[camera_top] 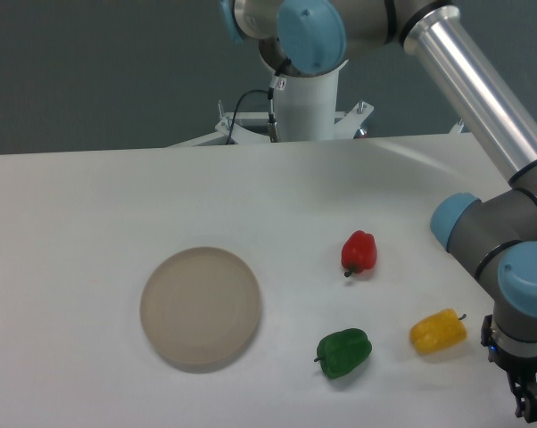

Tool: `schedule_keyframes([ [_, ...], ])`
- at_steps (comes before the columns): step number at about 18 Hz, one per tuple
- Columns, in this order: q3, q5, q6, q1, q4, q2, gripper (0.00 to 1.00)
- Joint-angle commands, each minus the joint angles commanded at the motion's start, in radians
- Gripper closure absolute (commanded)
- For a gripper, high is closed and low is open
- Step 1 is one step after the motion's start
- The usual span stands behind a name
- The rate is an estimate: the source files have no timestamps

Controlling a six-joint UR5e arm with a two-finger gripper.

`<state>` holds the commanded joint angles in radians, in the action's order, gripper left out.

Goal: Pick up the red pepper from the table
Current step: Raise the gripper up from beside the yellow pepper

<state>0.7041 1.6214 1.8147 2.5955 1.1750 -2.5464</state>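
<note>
The red pepper point(359, 252) lies untouched on the table point(90, 214), well apart from the gripper point(532, 406), whose opening cannot be told at the frame's corner, so the approach is judged pending: a reach up-left is called for.

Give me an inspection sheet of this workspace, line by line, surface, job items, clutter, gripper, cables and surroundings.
Surface: white table with rounded corners, matte, no spills seen.
Job's things: red pepper lies on the table right of centre, stem pointing toward the camera, nothing touching it.
Clutter: round beige plate left of the peppers, nothing on it; green pepper and yellow pepper lie nearer the camera than the red one, each apart from the others.
Gripper: gripper at the lower right corner, partly cut off by the frame; open or shut cannot be told; away from the red pepper.
Cables: black cable loops beside the arm's base.
Surroundings: plain dark grey wall behind.
</note>
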Motion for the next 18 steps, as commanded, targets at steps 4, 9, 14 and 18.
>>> schedule_keyframes([
  [4,0.026,0.000,-0.005,-0.002,0.000,0.021,0.00],
  [9,0.098,-0.002,-0.018,-0.005,0.000,0.087,0.00],
  [14,0.237,-0.040,-0.028,-0.006,0.000,0.188,0.00],
  [18,0.356,-0.052,-0.035,-0.006,0.002,0.273,0.00],
])
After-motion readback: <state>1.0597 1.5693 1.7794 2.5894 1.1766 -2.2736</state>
